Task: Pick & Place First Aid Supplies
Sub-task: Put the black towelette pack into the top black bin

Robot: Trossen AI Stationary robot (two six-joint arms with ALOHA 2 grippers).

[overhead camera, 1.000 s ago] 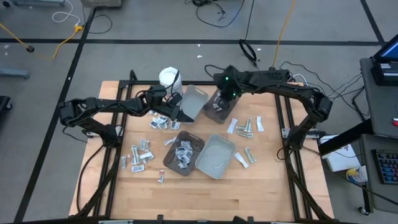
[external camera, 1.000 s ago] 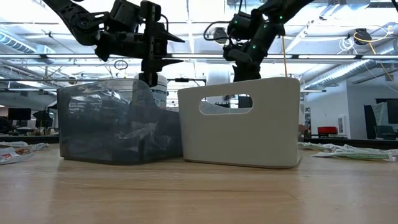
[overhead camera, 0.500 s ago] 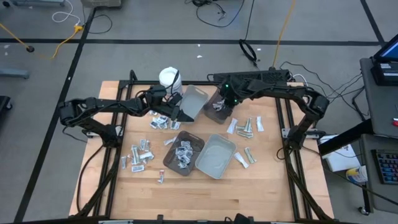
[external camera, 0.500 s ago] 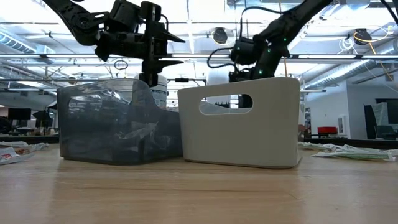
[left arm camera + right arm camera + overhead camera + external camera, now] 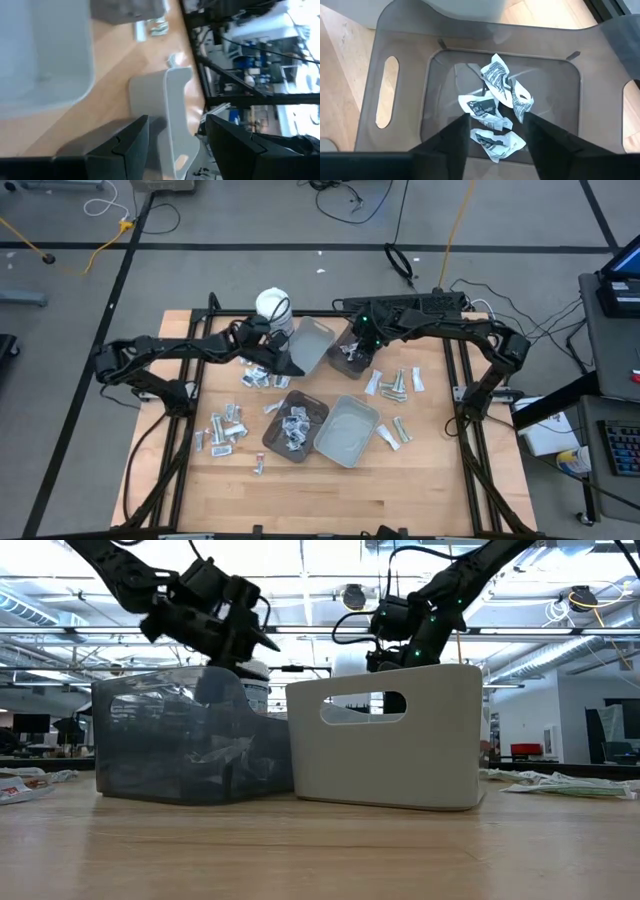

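Observation:
The first aid supplies lie in loose heaps on the table: one by my left gripper, one at the near left, one at the right. Several crumpled white packets lie on the floor of the far brown tray; more lie in the near brown tray. My right gripper hangs open and empty over the far brown tray, as the right wrist view shows. My left gripper is open and empty in the air beside the grey tray, as the left wrist view shows.
A white round tub stands at the far edge behind my left gripper. A pale grey tray stands beside the near brown tray in the middle. In the low view these two trays block most of the table behind them. Bare wood lies along the near edge.
My right gripper has gone down toward the far brown tray and a little toward the near edge, then held still. My left gripper has tipped over in the last half second and shifted slightly beside the grey tray.

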